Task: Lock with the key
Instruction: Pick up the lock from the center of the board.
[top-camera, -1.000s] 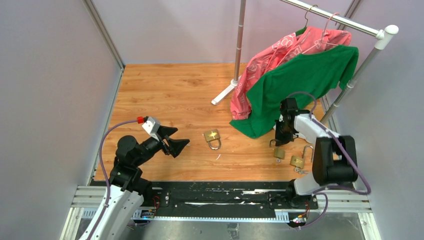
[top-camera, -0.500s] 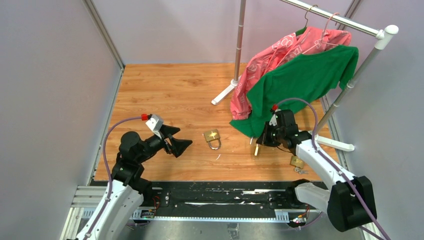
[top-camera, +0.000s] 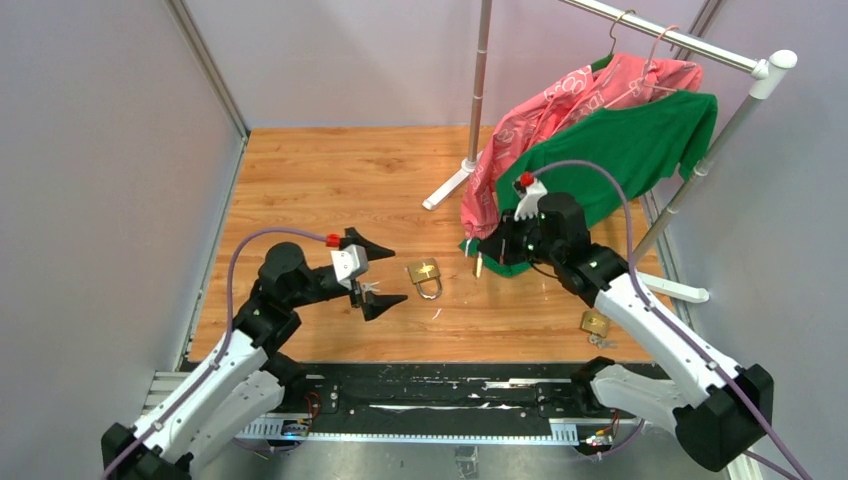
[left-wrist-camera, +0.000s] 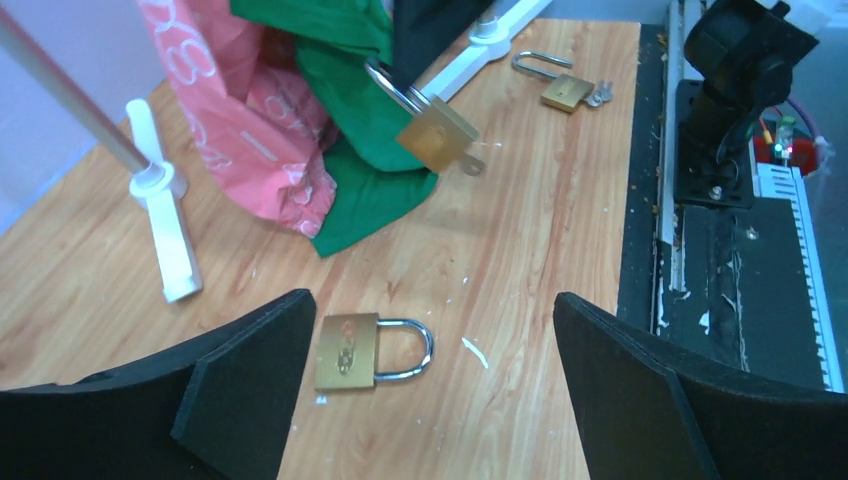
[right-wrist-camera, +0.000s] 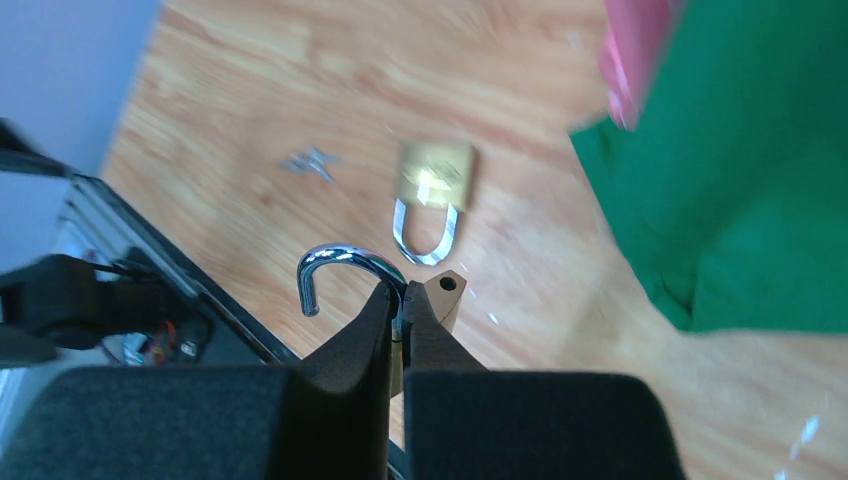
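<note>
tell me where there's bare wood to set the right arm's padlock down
Widest bare wood lies far left, beyond the left gripper and left of the rack foot. A smaller strip runs along the near edge between the lying padlock and the right-hand padlock. Crowded: the right side under the green shirt and pink garment.

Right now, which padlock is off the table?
The held padlock, shackle open, in the right claw; the centre padlock and right-edge padlock lie flat.
</note>
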